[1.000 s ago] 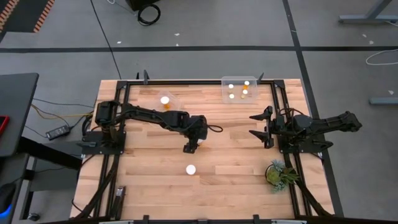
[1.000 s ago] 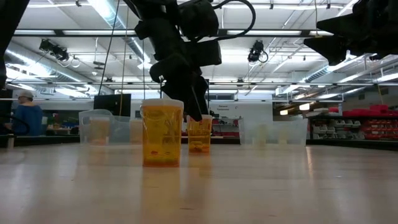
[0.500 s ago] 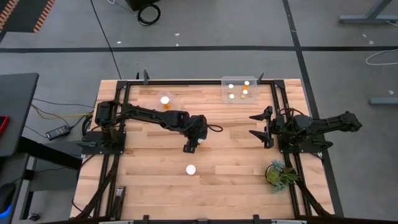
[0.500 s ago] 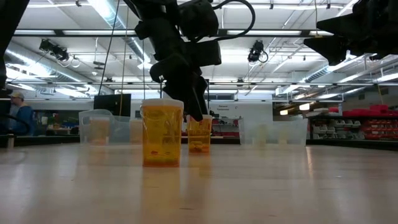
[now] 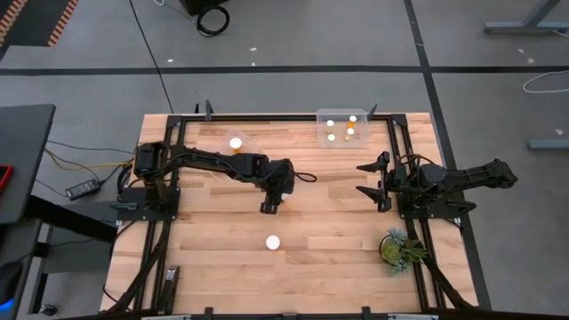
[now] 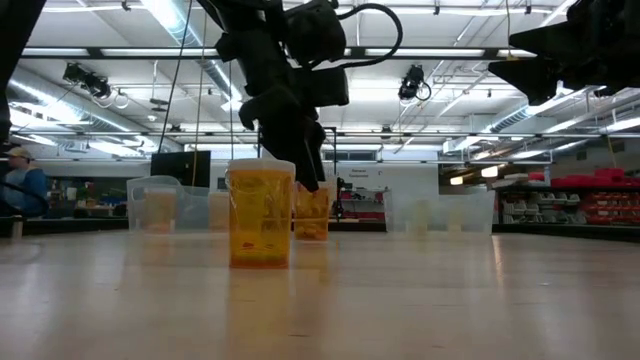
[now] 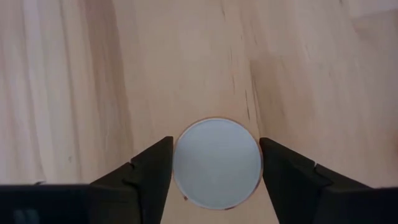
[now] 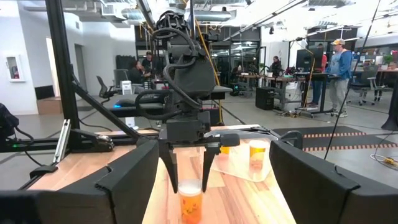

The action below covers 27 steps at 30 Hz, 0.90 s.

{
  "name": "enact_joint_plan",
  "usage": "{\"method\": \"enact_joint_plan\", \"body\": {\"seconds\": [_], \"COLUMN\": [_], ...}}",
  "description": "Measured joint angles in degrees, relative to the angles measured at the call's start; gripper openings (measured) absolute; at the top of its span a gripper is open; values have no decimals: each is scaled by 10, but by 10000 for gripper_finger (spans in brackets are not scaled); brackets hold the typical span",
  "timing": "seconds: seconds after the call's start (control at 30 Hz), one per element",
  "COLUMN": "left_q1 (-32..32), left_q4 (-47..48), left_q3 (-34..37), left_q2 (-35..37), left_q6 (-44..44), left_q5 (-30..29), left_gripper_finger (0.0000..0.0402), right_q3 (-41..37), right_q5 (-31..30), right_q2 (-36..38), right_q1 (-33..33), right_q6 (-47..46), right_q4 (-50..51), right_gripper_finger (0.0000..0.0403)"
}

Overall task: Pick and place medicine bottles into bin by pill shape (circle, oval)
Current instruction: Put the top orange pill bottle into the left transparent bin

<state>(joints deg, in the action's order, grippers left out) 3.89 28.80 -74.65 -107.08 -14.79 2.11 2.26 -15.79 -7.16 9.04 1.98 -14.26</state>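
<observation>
Left gripper [image 7: 214, 163] pointed down at a slant, fingers clamped on a medicine bottle [image 7: 216, 163], right gripper [image 5: 372, 184] parked wide.

**Bottles spread between table and two bins**

Left gripper [image 5: 268, 205] sits mid-table around one bottle [image 7: 216, 163]; another bottle [image 5: 273, 242] stands nearer the front edge. A bin [image 5: 341, 127] at the back edge holds four bottles; a second bin [image 5: 236, 142] back left holds two. Right gripper [image 5: 371, 184] waits at the right, a plant [image 5: 398, 248] before it
</observation>
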Motion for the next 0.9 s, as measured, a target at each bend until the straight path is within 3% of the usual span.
{"method": "enact_joint_plan", "body": {"seconds": [0.6,0.9], "left_q1": [40,99], "left_q4": [89,128], "left_q3": [0,0], "left_q2": [88,144], "left_q6": [0,0], "left_q5": [-54,-81], "left_gripper_finger": [231,231], "right_q3": [1,1], "right_q5": [0,0], "right_q2": [-4,-4], "right_q1": [0,0], "right_q6": [0,0], "right_q4": [10,10], "right_gripper_finger": [314,314]}}
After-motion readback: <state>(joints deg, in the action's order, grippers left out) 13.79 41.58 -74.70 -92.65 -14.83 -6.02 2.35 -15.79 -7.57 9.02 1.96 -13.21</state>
